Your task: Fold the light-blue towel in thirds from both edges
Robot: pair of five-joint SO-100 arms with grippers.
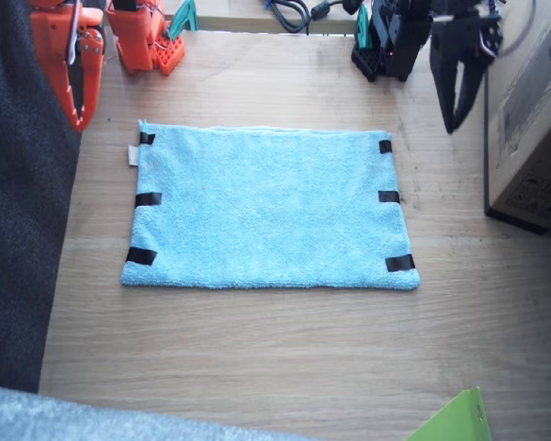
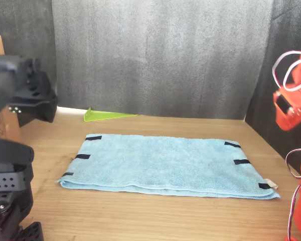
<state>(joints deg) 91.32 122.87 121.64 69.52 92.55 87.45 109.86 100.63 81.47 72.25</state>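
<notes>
Light-blue towel: rectangular, fluffy terry pile, lying flat and fully spread at the middle of the wooden worktop, long sides running between the two arms. Each short edge carries three short black tape strips; a small white tag projects from the edge nearest the right arm. The front view shows a slightly doubled thickness along the near long side. Right gripper, orange, hangs beside the worktop's far corner, clear of the cloth, jaws narrow and empty. Left gripper, black, hangs above the opposite far corner, jaws narrow and empty. A cardboard box stands beside the left arm.
</notes>
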